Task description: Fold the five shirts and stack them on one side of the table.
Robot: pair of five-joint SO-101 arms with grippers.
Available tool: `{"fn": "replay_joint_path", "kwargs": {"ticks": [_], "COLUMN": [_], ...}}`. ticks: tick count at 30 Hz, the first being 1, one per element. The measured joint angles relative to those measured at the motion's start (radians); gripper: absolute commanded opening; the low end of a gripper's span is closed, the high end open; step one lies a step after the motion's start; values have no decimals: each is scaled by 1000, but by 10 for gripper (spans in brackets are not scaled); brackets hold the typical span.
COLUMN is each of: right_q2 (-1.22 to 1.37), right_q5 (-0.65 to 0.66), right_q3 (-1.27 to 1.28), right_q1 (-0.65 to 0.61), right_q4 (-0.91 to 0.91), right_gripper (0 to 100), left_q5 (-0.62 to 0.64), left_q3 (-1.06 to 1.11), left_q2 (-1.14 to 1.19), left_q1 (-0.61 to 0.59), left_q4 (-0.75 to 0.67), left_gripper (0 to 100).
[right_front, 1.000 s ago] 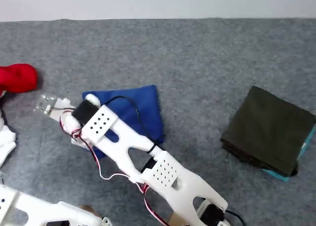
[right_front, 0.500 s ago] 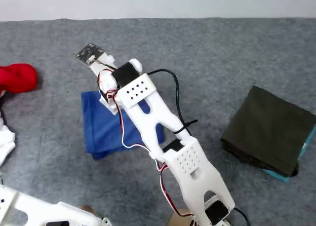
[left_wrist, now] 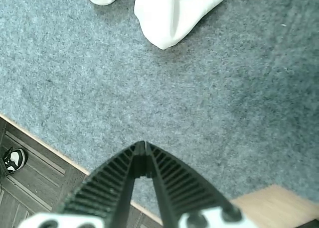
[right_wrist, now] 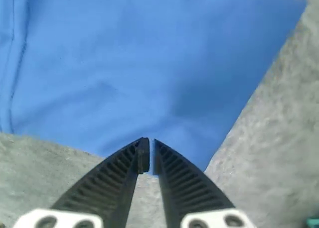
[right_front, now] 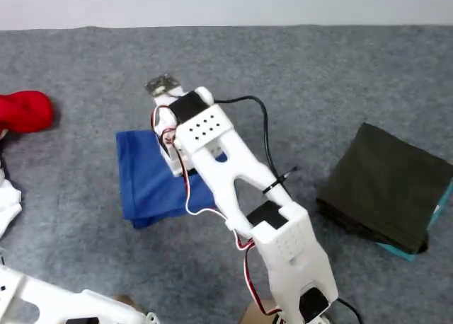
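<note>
Blue shirt (right_front: 145, 179) 1, red shirt (right_front: 25, 112) 1; left claw (left_wrist: 145, 163) and right claw (right_wrist: 148, 158), 2, both pressed together.

Tabletop (right_front: 304, 83), covered throughout by a grey felt-like mat (left_wrist: 224, 113). A pale wall (right_front: 226, 4) is seen behind its far edge. In the left wrist view the mat is bordered by a narrow light wooden edge (left_wrist: 50, 146), beyond which a dark plank floor (left_wrist: 35, 188) is shown. A black-and-white shoe (left_wrist: 12, 159) is seen lying on the floor. A light wooden panel (left_wrist: 271, 205) is visible beside the mat, well apart from the shoe.
</note>
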Motion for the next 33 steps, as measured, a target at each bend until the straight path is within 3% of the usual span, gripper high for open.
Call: {"fn": "replay_joint_path", "kwargs": {"ticks": [7, 20, 23, 31, 33], "right_q2": [49, 222, 258, 267, 267], "right_q5": [-267, -328, -328, -299, -262], "right_q3": [3, 3, 2, 0, 0], "right_q1": [26, 29, 29, 40, 58], "right_q4": [0, -192, -198, -193, -186], "right_gripper": [422, 426, 374, 4, 23], "left_q5": [0, 0, 0, 0, 0], "left_q3": [0, 46, 46, 46, 46], "left_q2": [0, 0, 0, 0, 0], "left_q1": [0, 0, 0, 0, 0], "left_q4": [0, 0, 0, 0, 0], "left_gripper": [5, 5, 5, 5, 5]}}
